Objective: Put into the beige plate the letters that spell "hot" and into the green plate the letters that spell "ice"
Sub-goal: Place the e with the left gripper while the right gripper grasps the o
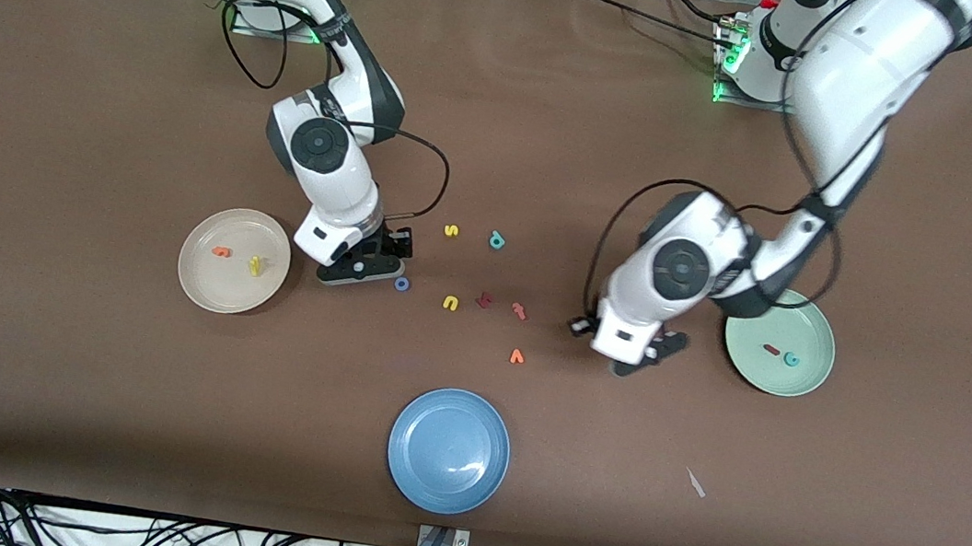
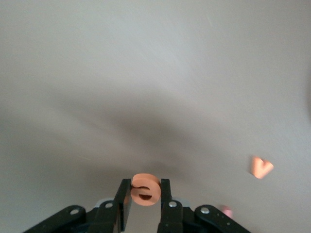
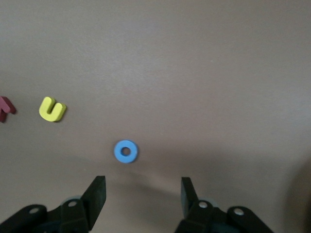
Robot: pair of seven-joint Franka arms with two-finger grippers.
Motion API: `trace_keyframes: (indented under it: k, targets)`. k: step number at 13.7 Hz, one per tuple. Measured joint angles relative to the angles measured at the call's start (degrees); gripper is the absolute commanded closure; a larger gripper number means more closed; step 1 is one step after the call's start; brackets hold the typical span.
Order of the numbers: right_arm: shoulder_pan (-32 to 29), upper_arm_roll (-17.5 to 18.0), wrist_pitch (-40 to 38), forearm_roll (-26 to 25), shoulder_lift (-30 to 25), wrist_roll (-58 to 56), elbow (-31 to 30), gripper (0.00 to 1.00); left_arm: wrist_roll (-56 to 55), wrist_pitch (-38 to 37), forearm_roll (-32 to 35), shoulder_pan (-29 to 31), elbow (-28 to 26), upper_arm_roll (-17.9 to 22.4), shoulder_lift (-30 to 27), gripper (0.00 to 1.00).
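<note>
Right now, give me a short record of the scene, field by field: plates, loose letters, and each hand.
beige plate: holds orange t and yellow h
green plate: holds red i and teal c
blue o: on table beside right hand
left hand: shut on orange e, between the loose letters and the green plate
right hand: open, low over the blue o

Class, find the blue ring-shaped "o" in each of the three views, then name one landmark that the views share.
Front view: the blue "o" lies on the table right beside the right pincer.
Right wrist view: it lies on the table just off the open pincer's fingertips.
Left wrist view: not in it.
Shared landmark: the yellow "u", near the "o" in the front and right wrist views.
</note>
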Motion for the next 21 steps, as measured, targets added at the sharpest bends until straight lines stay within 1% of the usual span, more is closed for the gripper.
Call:
trace_keyframes:
  k: [2,3,4,7,8,9,10,11,12,13,14,15,17,19,20,21]
  targets:
    - [0.2,0.0,0.2,0.0,1.5,1.8,0.8,0.29,11.5,-9.1,-1.5,6.2,-0.1,0.0,-4.5,1.00]
    - [0.4,0.0,0.8,0.0,2.3,3.0,1.1,0.29,17.6,-12.2,-1.8,9.6,-0.4,0.1,-5.7,1.00]
    - [0.9,0.0,1.2,0.0,3.0,4.0,1.5,0.29,23.2,-13.7,-1.9,13.0,-1.1,0.1,-6.1,1.00]
    - [2.4,0.0,1.4,-0.5,3.9,5.5,2.2,0.30,36.6,-13.5,-1.9,22.0,-4.4,0.2,-5.5,1.00]
    - [2.5,0.0,1.5,-0.8,4.2,5.6,2.2,0.30,39.1,-13.1,-1.9,24.0,-5.2,0.2,-5.0,0.97]
    - [2.6,0.0,2.0,-1.0,4.7,5.6,2.2,0.31,40.4,-12.7,-1.9,25.0,-5.7,0.2,-4.4,0.91]
    - [2.6,0.0,2.8,-1.2,5.2,5.6,2.2,0.32,40.8,-12.6,-1.9,25.2,-5.9,0.1,-3.8,0.66]
    - [2.6,-0.1,3.8,-1.5,5.9,5.6,2.2,0.33,40.8,-12.5,-1.9,24.9,-6.0,-0.1,-3.1,0.58]
    - [2.6,-0.2,4.6,-1.6,6.4,5.6,2.2,0.34,40.8,-12.4,-2.0,24.6,-6.2,-0.3,-2.6,0.21]
    - [2.6,-0.4,5.0,-1.7,6.8,5.6,2.2,0.36,40.8,-12.3,-2.0,24.5,-6.2,-0.6,-2.4,0.05]
    - [2.6,-0.6,5.1,-1.7,6.8,5.6,2.3,0.44,40.8,-12.0,-2.0,24.4,-6.1,-0.7,-2.4,0.01]
    - [2.6,-0.8,5.1,-1.8,6.8,5.6,2.4,0.53,40.8,-11.7,-2.0,24.4,-5.5,-0.8,-2.5,0.00]
    - [2.7,-0.9,5.1,-1.9,6.8,5.6,2.5,0.66,40.8,-11.3,-2.0,24.3,-2.6,-1.1,-3.0,0.00]
    - [2.7,-1.2,5.1,-2.1,6.8,5.5,2.6,0.74,40.8,-11.5,-2.0,23.8,2.2,-1.4,-4.0,0.00]
    - [2.7,-1.2,5.1,-2.1,6.8,5.5,2.6,0.81,40.8,-12.6,-2.0,23.6,5.1,-1.7,-4.6,0.00]
    - [2.8,-1.3,5.1,-2.1,6.8,5.5,2.6,0.85,40.8,-14.7,-2.0,23.5,8.4,-2.2,-5.3,0.00]
